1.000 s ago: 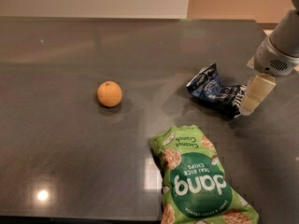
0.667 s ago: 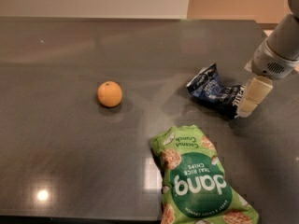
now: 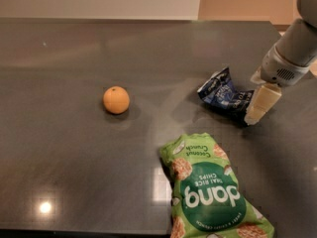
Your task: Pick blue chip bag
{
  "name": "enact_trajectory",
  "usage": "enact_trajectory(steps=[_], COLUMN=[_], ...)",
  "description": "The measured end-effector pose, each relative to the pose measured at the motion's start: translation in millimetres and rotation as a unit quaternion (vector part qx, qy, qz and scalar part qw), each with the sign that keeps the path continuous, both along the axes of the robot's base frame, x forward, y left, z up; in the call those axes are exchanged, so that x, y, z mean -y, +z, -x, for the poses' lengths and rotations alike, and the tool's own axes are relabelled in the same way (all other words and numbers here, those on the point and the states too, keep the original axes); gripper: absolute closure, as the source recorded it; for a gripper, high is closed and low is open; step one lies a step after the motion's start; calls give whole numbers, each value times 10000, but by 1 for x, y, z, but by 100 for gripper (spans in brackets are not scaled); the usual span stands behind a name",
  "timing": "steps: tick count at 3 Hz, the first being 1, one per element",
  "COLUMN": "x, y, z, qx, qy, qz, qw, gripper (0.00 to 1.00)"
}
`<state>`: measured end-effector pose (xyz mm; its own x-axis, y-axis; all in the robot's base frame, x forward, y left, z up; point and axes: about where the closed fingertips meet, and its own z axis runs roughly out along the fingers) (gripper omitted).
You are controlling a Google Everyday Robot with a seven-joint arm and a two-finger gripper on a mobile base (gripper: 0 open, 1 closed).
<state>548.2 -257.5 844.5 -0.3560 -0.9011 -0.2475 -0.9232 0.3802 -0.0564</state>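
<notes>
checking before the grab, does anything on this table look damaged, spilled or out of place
Only the blue chip bag stands out: it lies crumpled and creased at the right, with the gripper at its right end. The green chip bag and the orange look intact, and nothing is spilled.

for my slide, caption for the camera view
Gripper at right end of blue chip bag; orange and green dang bag nearby.

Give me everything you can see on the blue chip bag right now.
The blue chip bag is small, crumpled dark navy foil with white lettering and white edges. It lies on the dark table, right of centre, apart from the orange and the green rice chips bag. The cream pincer sits at its right end, low by the table; whether it touches the bag I cannot tell.
</notes>
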Motion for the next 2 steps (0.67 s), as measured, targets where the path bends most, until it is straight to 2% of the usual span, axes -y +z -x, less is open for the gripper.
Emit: enact_trajectory(steps=[2], x=[-13], y=[-5], z=[6], qx=[-149], qy=[107], qz=[-90], qw=[9998], gripper=[63])
